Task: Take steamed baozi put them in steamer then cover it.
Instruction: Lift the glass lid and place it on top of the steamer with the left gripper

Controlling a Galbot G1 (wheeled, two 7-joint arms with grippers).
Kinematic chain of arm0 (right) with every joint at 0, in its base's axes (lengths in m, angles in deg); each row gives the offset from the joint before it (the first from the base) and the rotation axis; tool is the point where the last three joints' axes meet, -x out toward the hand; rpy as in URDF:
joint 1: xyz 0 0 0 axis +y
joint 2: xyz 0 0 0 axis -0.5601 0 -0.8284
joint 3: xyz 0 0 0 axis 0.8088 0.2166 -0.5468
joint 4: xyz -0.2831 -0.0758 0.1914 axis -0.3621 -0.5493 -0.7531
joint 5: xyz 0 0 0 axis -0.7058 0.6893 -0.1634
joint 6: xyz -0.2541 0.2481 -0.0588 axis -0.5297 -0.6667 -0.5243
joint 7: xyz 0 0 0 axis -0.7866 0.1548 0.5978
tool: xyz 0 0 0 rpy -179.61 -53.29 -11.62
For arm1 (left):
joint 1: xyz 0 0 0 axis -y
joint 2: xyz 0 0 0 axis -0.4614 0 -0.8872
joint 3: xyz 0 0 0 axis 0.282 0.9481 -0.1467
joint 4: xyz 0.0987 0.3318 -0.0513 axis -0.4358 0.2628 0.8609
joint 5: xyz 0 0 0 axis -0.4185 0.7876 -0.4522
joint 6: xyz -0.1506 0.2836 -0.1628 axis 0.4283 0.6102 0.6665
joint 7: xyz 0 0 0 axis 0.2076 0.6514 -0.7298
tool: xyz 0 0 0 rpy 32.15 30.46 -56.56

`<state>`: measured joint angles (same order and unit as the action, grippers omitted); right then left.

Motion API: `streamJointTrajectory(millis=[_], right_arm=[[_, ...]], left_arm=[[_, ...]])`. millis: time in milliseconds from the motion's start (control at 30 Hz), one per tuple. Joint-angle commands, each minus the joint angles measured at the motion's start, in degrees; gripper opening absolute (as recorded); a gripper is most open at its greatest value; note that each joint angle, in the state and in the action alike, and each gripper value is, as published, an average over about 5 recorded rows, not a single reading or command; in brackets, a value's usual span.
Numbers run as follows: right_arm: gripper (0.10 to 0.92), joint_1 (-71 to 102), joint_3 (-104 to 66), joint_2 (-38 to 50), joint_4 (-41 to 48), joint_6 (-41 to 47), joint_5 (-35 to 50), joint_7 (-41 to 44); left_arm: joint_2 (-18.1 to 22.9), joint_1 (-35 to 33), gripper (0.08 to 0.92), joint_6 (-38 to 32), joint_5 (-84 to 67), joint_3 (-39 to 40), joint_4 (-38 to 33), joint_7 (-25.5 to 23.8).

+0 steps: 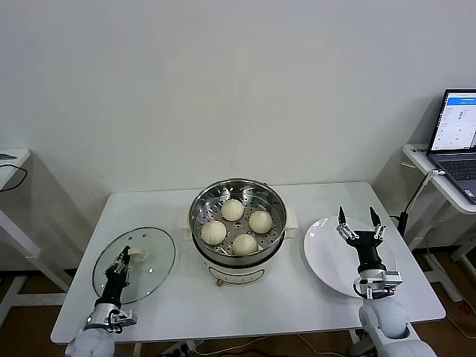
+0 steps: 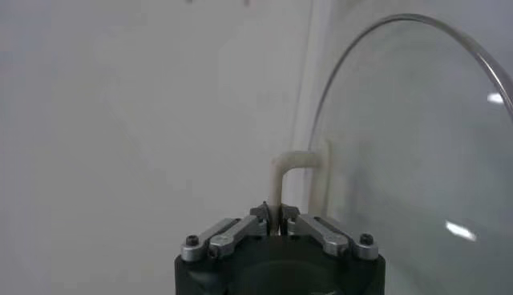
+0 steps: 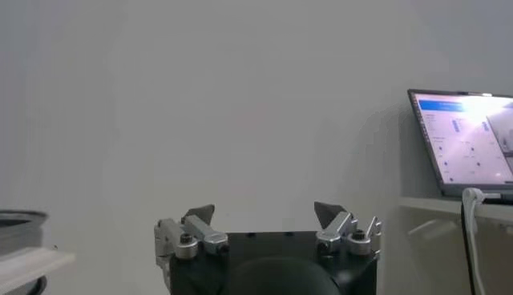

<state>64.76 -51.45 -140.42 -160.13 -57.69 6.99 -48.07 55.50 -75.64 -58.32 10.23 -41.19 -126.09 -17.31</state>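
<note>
1. Our left pincer (image 1: 123,258) is shut tight on the cream-white bar handle (image 2: 287,170) of the cover (image 1: 152,256). In the left wrist view the handle's bar runs up from between the closed fingertips, so we hold it at its left end.

2. The cover lies flat on the bench (image 1: 171,297), and its glass spreads out beneath the pincer on both sides. The handle's long axis seems to run across the line of the pincer's reach, toward the steamer.

3. The relation that matters: the steamer (image 1: 238,223) stands away from the left pincer, off to its right and a little farther from the robot, with bare bench between the cover's rim and the steamer's base. The left arm is the nearer one and already has the cover, so we judge the lift and carry to be its job.

4. All four steamed baozi (image 1: 232,210) already sit on the steamer's perforated tray, so only the covering seems to be left.

5. The left arm is low over the bench's near left corner, wrist about level, pointing forward at the handle.

6. Our right pincer (image 1: 358,220) waits above the white plate (image 1: 327,256), jaws wide apart and holding nothing, well apart from the cover.
</note>
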Motion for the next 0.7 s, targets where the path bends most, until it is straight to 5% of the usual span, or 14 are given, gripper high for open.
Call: streamJointTrajectory(millis=[33, 400, 700], right_arm=[[0.823, -0.12, 0.28, -0.2, -0.12, -0.01, -0.21, -0.11], [0.823, 0.16, -0.02, -0.93, -0.84, 0.24, -0.31, -0.44], [0.823, 0.29, -1.07, -0.47, -2.51, 2.14, 0.15, -1.84]], left_arm=[[-3.09, -4.19, 0.191, 1.05, -0.38, -4.99, -12.77, -0.4], [-9.12, -8.16, 0.191, 5.81, -4.67, -8.23, -36.6, -4.16], [-9.55, -2.9, 0.191, 19.97, -4.9, 11.71, -49.83, -11.58]])
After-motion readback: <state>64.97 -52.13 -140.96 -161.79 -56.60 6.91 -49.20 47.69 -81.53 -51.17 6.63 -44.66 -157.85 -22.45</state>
